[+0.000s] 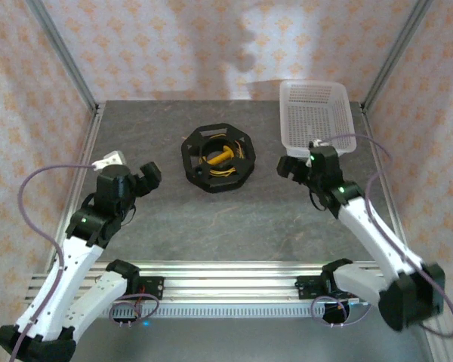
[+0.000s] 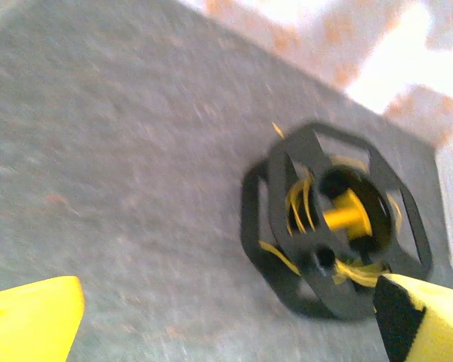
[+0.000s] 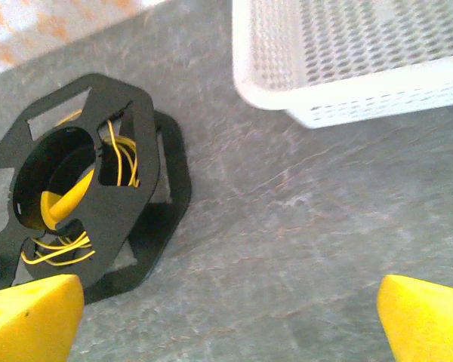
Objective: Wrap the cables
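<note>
A black octagonal spool [image 1: 217, 158] lies flat at the middle of the grey table, with a yellow hub at its centre. Thin yellow cables [image 1: 226, 172] sit in loose loops between its two plates. In the left wrist view the spool [image 2: 287, 249] stands ahead and to the right, cables [image 2: 298, 202] showing through its cut-outs. The right wrist view has the spool [image 3: 128, 211] at the left, with cables [image 3: 123, 154] inside. My left gripper [image 1: 148, 176] hangs left of the spool, open and holding nothing [image 2: 226, 320]. My right gripper [image 1: 290, 167] hangs to the spool's right, open and holding nothing [image 3: 230, 320].
A white perforated basket [image 1: 317, 113] stands at the back right, close behind my right gripper, its rim [image 3: 347, 94] near the top of the right wrist view. Metal frame posts and patterned walls enclose the table. A small white connector sits on my left wrist.
</note>
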You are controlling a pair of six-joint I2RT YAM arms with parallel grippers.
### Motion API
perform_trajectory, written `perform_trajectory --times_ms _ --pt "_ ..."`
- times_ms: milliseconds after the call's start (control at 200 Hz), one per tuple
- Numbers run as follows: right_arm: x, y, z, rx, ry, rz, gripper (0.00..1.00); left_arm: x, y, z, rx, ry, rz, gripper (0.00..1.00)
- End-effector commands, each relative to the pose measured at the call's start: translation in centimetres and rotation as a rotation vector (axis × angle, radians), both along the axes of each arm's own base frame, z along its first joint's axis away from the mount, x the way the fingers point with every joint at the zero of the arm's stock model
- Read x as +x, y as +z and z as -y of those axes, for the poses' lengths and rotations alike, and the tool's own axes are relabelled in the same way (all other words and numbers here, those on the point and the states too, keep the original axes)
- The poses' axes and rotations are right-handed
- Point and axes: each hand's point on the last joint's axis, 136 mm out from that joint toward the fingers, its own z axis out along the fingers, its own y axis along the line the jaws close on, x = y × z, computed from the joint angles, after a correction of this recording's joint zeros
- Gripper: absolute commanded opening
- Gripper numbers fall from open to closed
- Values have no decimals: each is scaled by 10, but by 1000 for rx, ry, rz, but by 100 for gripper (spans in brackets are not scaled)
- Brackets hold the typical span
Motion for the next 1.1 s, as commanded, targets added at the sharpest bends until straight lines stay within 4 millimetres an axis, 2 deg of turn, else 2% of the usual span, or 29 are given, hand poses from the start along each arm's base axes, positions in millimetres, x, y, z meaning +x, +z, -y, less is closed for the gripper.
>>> perform_trajectory --times_ms 0,130,205,290,350,400,491,561,681,746,851,956,986,1041,1096 --pt "-17 14 41 -138 -106 182 99 -15 1 -50 166 238 58 99" --pt "-44 19 83 -207 -270 369 100 -18 -8 -60 231 272 150 99" --pt "-53 14 99 -211 -340 445 100 -15 -20 -66 292 295 147 99" --pt "-60 -1 119 -229 -438 450 100 -5 -32 -66 401 275 131 99" --pt "-60 -14 131 -253 -492 431 100 9 -42 -58 521 191 138 99" --pt "-59 -28 139 -284 -527 411 100 12 -51 -65 573 227 135 99" --pt "-54 -47 150 -303 -571 404 100 16 -73 -84 581 319 68 99" --pt "-51 -57 161 -303 -625 392 100 33 -94 -81 559 252 32 99" --pt "-34 -60 166 -306 -620 373 100 61 -119 -73 580 174 6 99" --pt "-21 -64 168 -320 -608 343 100 76 -125 -74 602 168 -32 99" --pt "8 -68 162 -338 -557 327 100 101 -123 -77 615 189 -27 100" --pt "39 -75 152 -332 -492 317 100 118 -121 -78 613 205 27 99" --pt "46 -78 150 -322 -489 317 100 119 -129 -81 607 210 12 99" --pt "55 -91 146 -325 -457 291 100 123 -134 -81 606 197 7 99" --pt "60 -101 132 -317 -369 305 99 122 -137 -76 590 158 7 100"
